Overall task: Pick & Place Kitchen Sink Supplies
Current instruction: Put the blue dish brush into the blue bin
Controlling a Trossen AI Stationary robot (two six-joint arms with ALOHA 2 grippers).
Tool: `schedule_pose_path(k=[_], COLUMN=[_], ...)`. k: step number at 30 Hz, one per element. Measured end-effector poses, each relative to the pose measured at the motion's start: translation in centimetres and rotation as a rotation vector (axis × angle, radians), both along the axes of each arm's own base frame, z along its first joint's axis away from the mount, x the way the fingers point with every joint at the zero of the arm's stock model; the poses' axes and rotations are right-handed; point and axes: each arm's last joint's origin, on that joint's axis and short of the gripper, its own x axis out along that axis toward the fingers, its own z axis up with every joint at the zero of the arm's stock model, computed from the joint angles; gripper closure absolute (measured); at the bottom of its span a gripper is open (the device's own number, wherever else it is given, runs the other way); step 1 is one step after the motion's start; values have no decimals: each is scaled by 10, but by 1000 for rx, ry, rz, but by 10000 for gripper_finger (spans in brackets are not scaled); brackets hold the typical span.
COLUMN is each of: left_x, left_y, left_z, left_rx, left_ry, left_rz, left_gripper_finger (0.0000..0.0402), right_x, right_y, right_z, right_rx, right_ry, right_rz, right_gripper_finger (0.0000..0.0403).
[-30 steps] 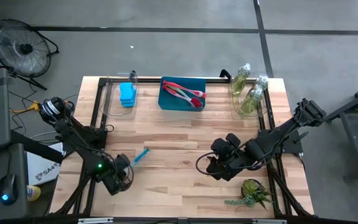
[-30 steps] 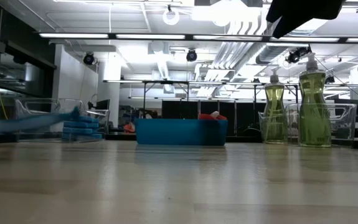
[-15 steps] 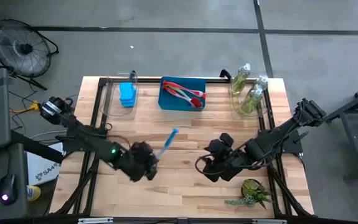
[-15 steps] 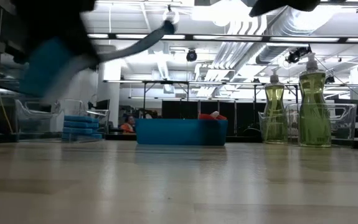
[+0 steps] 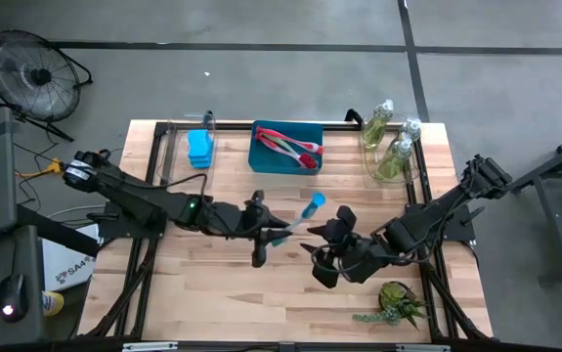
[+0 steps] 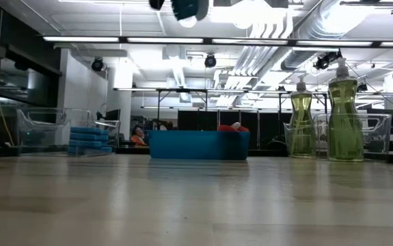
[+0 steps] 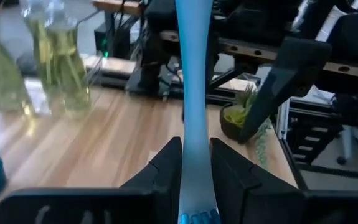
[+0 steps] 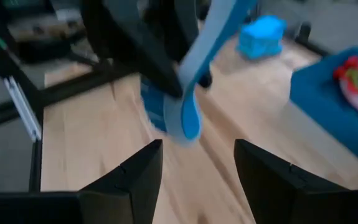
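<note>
My left gripper (image 5: 263, 235) hovers over the table's middle, shut on a blue dish brush (image 5: 300, 217). The brush handle (image 7: 194, 74) sticks out past the fingers toward my right gripper (image 5: 324, 246), which is open and just right of it with nothing between its fingers (image 8: 278, 180). In the right wrist view the brush (image 8: 188, 106) hangs close ahead. A pink-red brush (image 5: 295, 147) lies in the blue tray (image 5: 261, 161). Blue sponges (image 5: 199, 147) sit at the far left, and bottles of yellow-green liquid (image 5: 390, 147) stand at the far right. My left gripper pinches the blue brush between its two fingers (image 7: 166, 174) on the handle's lower part (image 7: 195, 158), just ahead of the bristled head (image 7: 197, 218). The fingers come nearly level from the table's left and lie along the handle. The brush is lifted clear of the table, its free end pointing far-right.
A small spiky green plant (image 5: 398, 303) sits near the front right corner. Clear bins hold the sponges and the bottles (image 6: 345, 116) along the far edge. Bare wood (image 5: 232, 303) lies in the near middle and near left.
My left gripper has swung from the near left corner up and toward the table's middle, carrying the blue brush off the table. Its wrist has rolled and tipped up, so the handle now points toward my right gripper. My right gripper has tipped up slightly.
</note>
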Motion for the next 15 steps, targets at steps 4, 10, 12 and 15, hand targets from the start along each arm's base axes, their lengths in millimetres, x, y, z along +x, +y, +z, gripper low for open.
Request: schedule_pose_path(k=[4, 10, 12, 15], left_x=[3, 3, 3, 3], left_y=[1, 0, 0, 0], left_z=[12, 16, 17, 17], left_rx=[57, 67, 71, 82], left_ry=[-28, -49, -56, -60], left_rz=[-54, -80, -82, -101], left_gripper_finger=[341, 341, 341, 341], right_x=[5, 12, 13, 13], right_y=[2, 7, 7, 7], right_z=[9, 27, 30, 32], right_rx=[-51, -131, -147, -174], right_ry=[-80, -213, -237, -248], right_rz=[14, 78, 81, 72], right_gripper_finger=[210, 210, 210, 210])
